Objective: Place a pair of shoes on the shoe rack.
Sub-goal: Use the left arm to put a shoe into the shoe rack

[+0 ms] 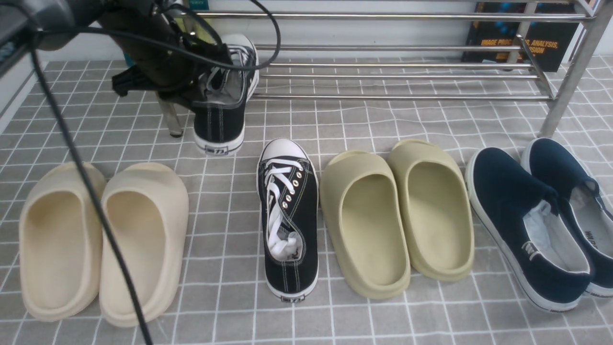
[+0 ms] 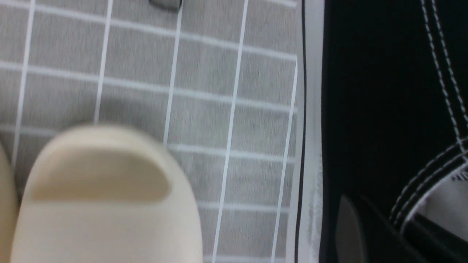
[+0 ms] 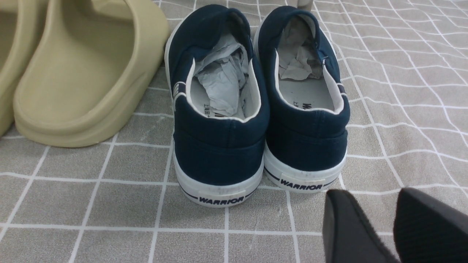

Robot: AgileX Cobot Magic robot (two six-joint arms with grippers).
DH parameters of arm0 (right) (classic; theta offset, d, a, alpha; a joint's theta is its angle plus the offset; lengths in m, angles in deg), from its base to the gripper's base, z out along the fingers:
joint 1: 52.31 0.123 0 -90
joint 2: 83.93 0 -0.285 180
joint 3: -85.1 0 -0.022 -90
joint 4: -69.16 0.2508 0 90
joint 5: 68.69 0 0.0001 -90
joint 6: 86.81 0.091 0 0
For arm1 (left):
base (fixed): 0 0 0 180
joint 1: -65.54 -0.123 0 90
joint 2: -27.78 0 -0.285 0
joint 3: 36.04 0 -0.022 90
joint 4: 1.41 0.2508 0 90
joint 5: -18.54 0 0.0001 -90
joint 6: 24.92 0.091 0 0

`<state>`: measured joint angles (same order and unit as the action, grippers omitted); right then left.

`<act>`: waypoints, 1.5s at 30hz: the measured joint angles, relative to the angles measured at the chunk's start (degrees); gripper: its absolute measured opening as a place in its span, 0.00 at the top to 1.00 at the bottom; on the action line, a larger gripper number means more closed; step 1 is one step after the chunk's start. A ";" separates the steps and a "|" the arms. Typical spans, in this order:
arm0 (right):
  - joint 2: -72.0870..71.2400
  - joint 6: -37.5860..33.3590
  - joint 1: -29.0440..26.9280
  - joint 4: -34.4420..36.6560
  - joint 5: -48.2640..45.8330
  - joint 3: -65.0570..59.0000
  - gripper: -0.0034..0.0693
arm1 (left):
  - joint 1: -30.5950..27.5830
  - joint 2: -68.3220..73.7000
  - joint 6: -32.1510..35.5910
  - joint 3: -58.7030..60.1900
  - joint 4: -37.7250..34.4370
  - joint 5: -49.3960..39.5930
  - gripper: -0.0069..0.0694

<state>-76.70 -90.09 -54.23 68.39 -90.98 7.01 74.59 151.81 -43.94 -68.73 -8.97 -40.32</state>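
Shoe rack point(image 1: 397, 97) spans the back. Black sneaker point(image 1: 220, 124) hangs at its left end, toe pointing into the rack; my left gripper point(image 1: 210, 93) is clamped on the collar. Second sneaker point(image 1: 289, 220) lies in front of the rack, midway. Right gripper point(image 3: 380, 223): jaws parted, empty.

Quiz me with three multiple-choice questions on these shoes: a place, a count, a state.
1. The floor sneaker lies: A between cream slides and olive slides; B atop the olive slides; C left of the cream slides.
2. Slides in all: A two; B four; C six.
3. The left hand is: A open; B shut on a slide; C shut on the other sneaker.
A, slides flank it; B, a cream pair plus an olive pair; C, it clamps that sneaker's side.
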 joint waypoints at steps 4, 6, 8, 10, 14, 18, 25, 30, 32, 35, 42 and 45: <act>0.00 0.00 0.00 0.00 0.00 0.00 0.62 | -0.07 5.53 0.00 -7.95 0.41 -0.77 0.93; 0.00 0.00 0.00 0.00 0.00 0.00 0.62 | -0.07 7.78 0.06 -11.07 0.91 -0.59 0.93; 0.00 0.00 0.00 0.00 0.00 0.00 0.62 | -0.07 9.67 0.19 -13.62 1.76 -0.30 0.93; 0.00 0.00 0.00 0.00 0.00 0.00 0.62 | -0.07 10.70 0.31 -15.11 2.71 0.14 0.93; 0.00 0.00 0.00 0.00 0.00 0.00 0.62 | -0.07 11.80 0.25 -16.36 3.92 1.90 0.93; 0.00 0.00 0.00 0.00 0.00 0.00 0.62 | -0.07 11.87 0.02 -16.48 3.97 5.01 0.92; 0.00 0.00 0.00 0.00 0.00 0.00 0.62 | 0.00 12.49 0.07 -16.98 4.04 8.34 0.85; 0.00 0.00 0.00 0.00 0.00 0.00 0.62 | 0.04 12.03 0.28 -17.07 5.26 7.48 0.71; 0.00 0.00 0.00 0.00 0.00 0.00 0.62 | 0.04 11.01 0.28 -17.07 5.80 4.94 0.68; 0.00 0.00 0.00 0.00 0.00 0.00 0.62 | 0.04 8.04 0.65 -17.07 7.55 0.25 0.67; 0.00 0.00 0.00 0.00 0.00 0.00 0.62 | 0.99 0.62 4.83 -17.55 8.38 -7.78 0.80; 0.00 0.00 0.00 0.00 0.00 0.00 0.62 | 2.74 -0.24 6.85 -17.30 8.55 -11.49 0.90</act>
<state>-76.70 -90.09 -54.23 68.39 -90.98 7.01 77.33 151.57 -37.09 -86.02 -0.41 -51.80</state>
